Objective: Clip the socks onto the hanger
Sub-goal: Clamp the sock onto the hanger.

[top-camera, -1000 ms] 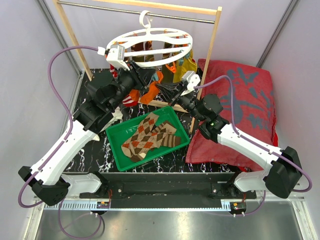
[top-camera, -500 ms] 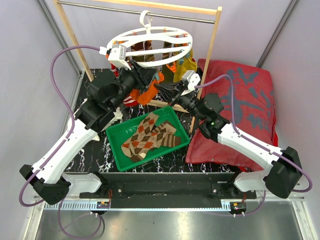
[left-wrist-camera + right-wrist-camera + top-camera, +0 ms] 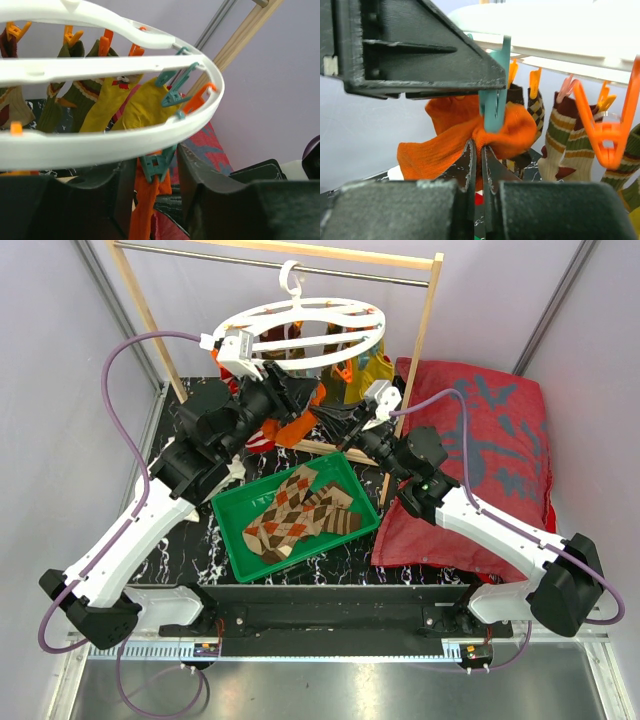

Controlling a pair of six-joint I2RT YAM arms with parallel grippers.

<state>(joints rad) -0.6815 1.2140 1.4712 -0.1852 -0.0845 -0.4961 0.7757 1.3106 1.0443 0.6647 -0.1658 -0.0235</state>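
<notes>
The white hanger hangs by its hook from the metal rod, with several socks clipped along its far side. In the left wrist view its ring crosses the frame, and a teal clip under it grips a plain orange sock. My left gripper is open, one jaw on each side of that clip. My right gripper is shut on the orange sock just below the teal clip. From above, both grippers, left and right, meet under the ring's near edge. Argyle socks lie in the tray.
A green tray sits on the dark marbled table in front of the arms. A big red cushion lies at the right. The wooden rack post stands beside the right arm. Yellow and striped socks hang behind.
The left gripper has opened a little wider at the ring's near edge. The ring has shifted slightly. The right gripper has moved up a little.
</notes>
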